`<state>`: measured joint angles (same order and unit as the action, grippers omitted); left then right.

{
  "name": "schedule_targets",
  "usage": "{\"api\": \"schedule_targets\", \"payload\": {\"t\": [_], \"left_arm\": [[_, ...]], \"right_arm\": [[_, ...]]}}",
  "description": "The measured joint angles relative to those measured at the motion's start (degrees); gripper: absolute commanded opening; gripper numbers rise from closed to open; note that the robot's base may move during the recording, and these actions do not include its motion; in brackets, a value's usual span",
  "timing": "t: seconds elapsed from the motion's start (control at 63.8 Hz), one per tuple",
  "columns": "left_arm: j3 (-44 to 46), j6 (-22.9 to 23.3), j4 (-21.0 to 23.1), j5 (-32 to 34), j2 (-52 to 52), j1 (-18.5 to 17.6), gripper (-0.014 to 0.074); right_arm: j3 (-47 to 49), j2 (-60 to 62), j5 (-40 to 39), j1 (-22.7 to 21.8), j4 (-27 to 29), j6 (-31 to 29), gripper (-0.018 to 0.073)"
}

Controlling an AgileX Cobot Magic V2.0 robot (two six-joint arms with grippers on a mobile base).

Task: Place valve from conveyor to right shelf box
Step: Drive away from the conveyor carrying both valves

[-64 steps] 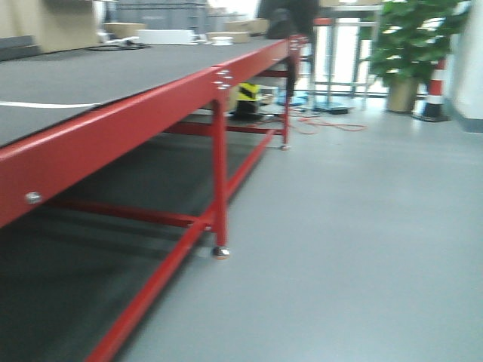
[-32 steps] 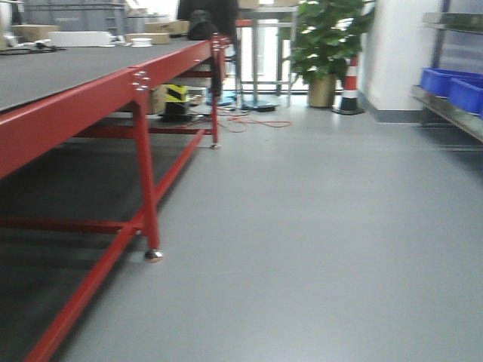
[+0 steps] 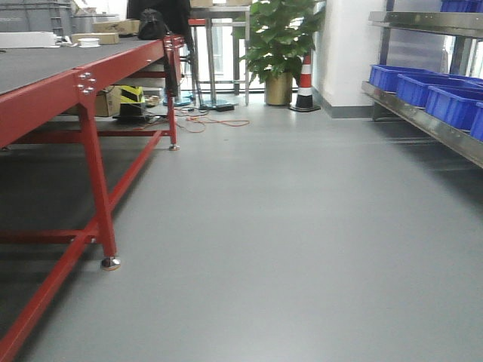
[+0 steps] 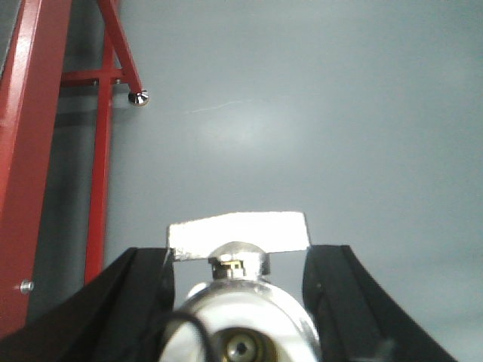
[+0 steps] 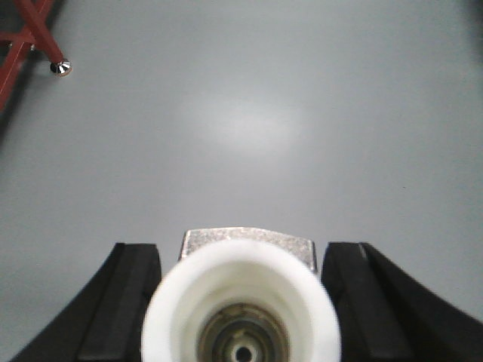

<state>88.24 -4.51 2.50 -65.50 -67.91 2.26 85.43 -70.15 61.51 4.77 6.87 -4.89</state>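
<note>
Conveyor (image 3: 38, 64) left, blue boxes (image 3: 426, 90) on shelf (image 3: 423, 124) right, potted plant (image 3: 279, 38) beyond

Aisle layout, seen from the base.
I have the conveyor (image 3: 45, 64) along my left and the shelf (image 3: 423, 124) along my right, boxes (image 3: 400, 79) on it, the floor (image 3: 287, 226) between. A carton (image 3: 106, 102) sits under the conveyor's far end. Beyond stands a plant (image 3: 279, 38), a cone (image 3: 306, 75) just right of it. The left pincer (image 4: 238, 260) grips the first valve (image 4: 238, 234), the right pincer (image 5: 245, 253) the second valve (image 5: 245, 302), both above the floor.
</note>
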Motion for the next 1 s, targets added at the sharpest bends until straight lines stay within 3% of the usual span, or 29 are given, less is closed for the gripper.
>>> {"api": "schedule_targets", "payload": {"t": [1.003], "left_arm": [[0.0,0.0,-0.11,0.0,0.0,0.0,-0.0111]], "right_arm": [[0.0,0.0,0.0,0.0,0.23,0.0,-0.0154]]}}
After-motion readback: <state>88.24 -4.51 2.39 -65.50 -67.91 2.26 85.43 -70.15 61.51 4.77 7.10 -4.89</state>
